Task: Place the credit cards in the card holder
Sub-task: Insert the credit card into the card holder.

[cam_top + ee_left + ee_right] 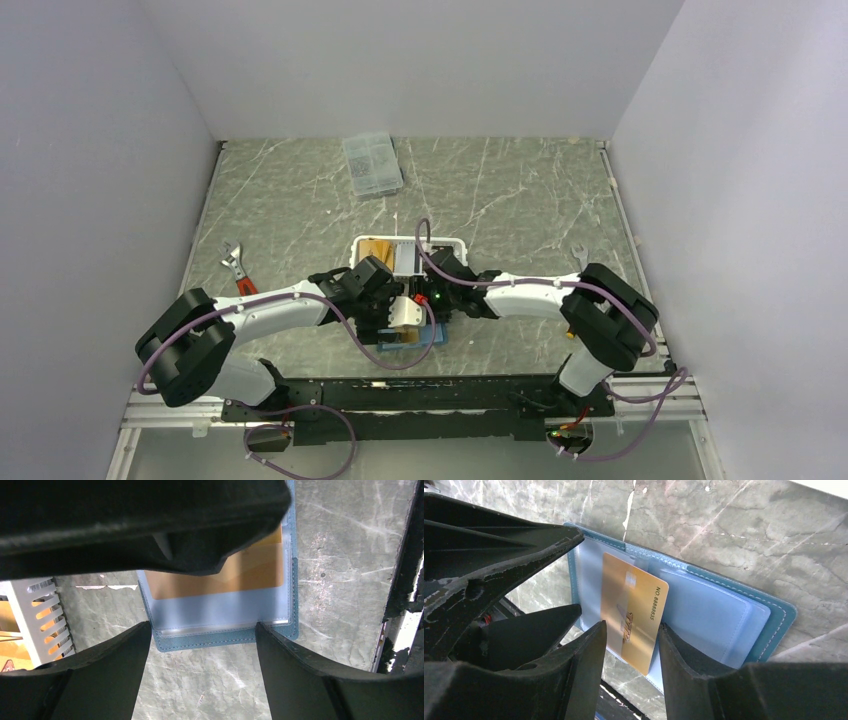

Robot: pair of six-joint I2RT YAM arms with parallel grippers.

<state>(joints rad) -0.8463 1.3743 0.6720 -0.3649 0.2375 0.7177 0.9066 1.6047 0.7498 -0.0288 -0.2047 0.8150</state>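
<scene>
The card holder [412,341] lies open on the table between both arms, teal with pale blue sleeves [724,615]. A yellow-gold credit card [634,605] sits partly in its middle sleeve, the near end sticking out. My right gripper [631,625] is open, a finger on each side of that card's free end, with a thin gap on the left. My left gripper [201,625] is open wide, its fingertips [142,630] at the holder's [225,639] left edge. More credit cards show in the white basket [445,243].
The right gripper's body [150,525] hangs over the holder in the left wrist view. The white slatted basket [45,615] stands just behind the holder. A clear compartment box [372,163] lies at the back, a red-handled wrench [238,272] at left, and a small wrench [578,257] at right.
</scene>
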